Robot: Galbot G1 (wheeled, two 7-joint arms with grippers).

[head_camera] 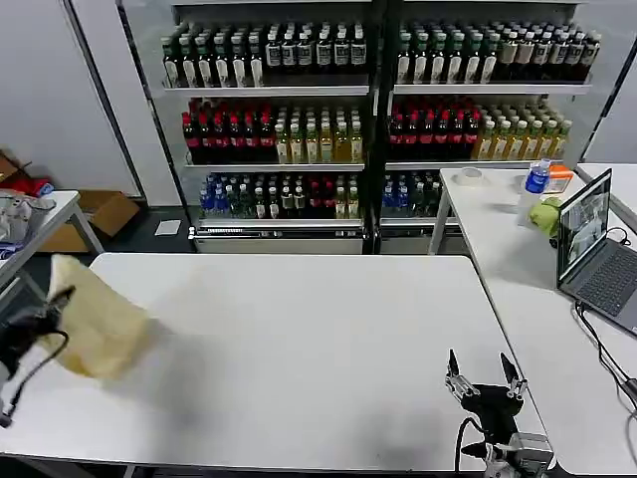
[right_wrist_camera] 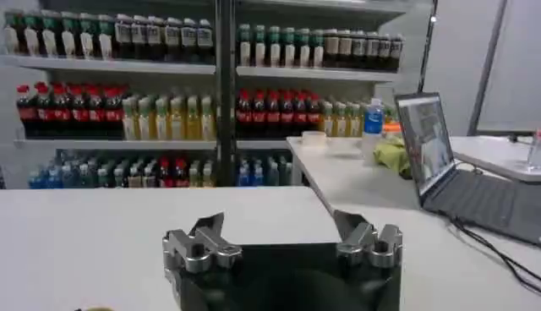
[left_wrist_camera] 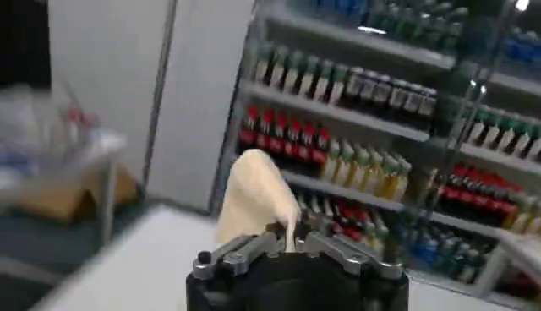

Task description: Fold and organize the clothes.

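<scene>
Left gripper [head_camera: 52,304] is at the table's left edge, about midway between front and back, clamped on the shirt [head_camera: 95,317]. Left wrist view confirms it: fingers pinched together on the cloth [left_wrist_camera: 254,199], which rises out of the jaws [left_wrist_camera: 292,245] as a bunched, rounded cone. From the head camera the shirt is a crumpled pale cream-yellow lump, hanging off the gripper and over the white table [head_camera: 299,349]; can't tell if its lower edge touches the surface. A faint shadow sits on the tabletop just right of it. Dark cable loops from the left arm down toward the table's front edge.

Right gripper [head_camera: 485,383] is parked low at the front right of the table, fingers pointing up and spread wide, holding nothing. Right wrist view shows the same: both fingers [right_wrist_camera: 199,245] well apart, bare tabletop between and beyond them.

Other stuff around: laptop [head_camera: 595,249] open on the side table to the right, with a yellow-green cloth bundle [head_camera: 545,214] and a blue-capped bottle [head_camera: 536,179] beyond it, near a roll of tape [head_camera: 469,176]. Drink shelves [head_camera: 378,110] fill the back wall, rows of dark, red, yellow and blue bottles. Far left, a second table with a grey-white heap [head_camera: 18,214] on it, cardboard box [head_camera: 105,214] on the floor behind
</scene>
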